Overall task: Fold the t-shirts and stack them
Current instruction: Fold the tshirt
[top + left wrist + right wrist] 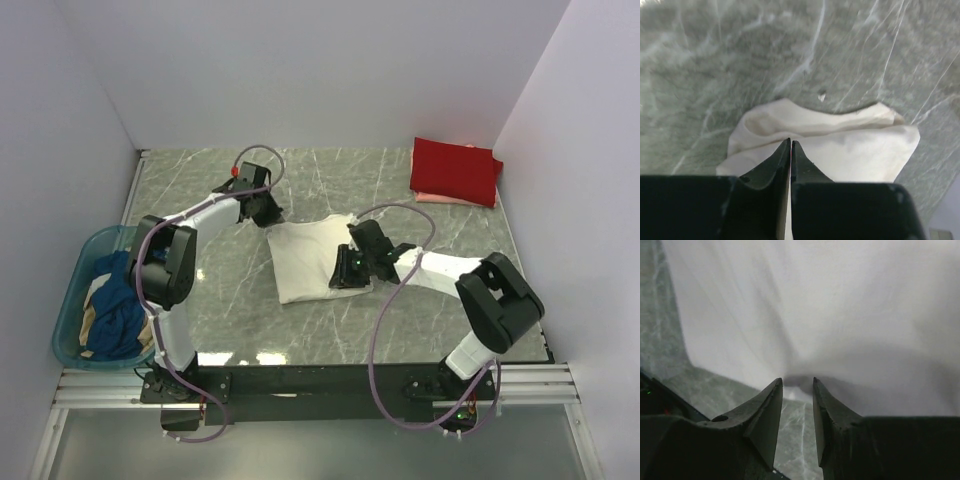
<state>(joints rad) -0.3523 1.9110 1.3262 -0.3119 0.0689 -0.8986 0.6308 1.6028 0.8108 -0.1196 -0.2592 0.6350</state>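
Note:
A cream-white t-shirt (308,262) lies partly folded in the middle of the marble table. My left gripper (268,214) hangs at its far left corner. In the left wrist view the left gripper (790,141) has only a hairline slit between its jaws, just above the t-shirt (855,150), and no cloth shows pinched between them. My right gripper (350,270) is at the shirt's right edge. The right wrist view has the right gripper (797,380) open, bare marble between its fingers and the slightly raised hem of the t-shirt (815,305) just past the tips.
A folded red t-shirt (456,168) lies on a pale pink one (436,198) at the back right. At the left edge a teal basket (72,290) holds a dark blue shirt (116,310) and a tan one (90,318). White walls enclose the table.

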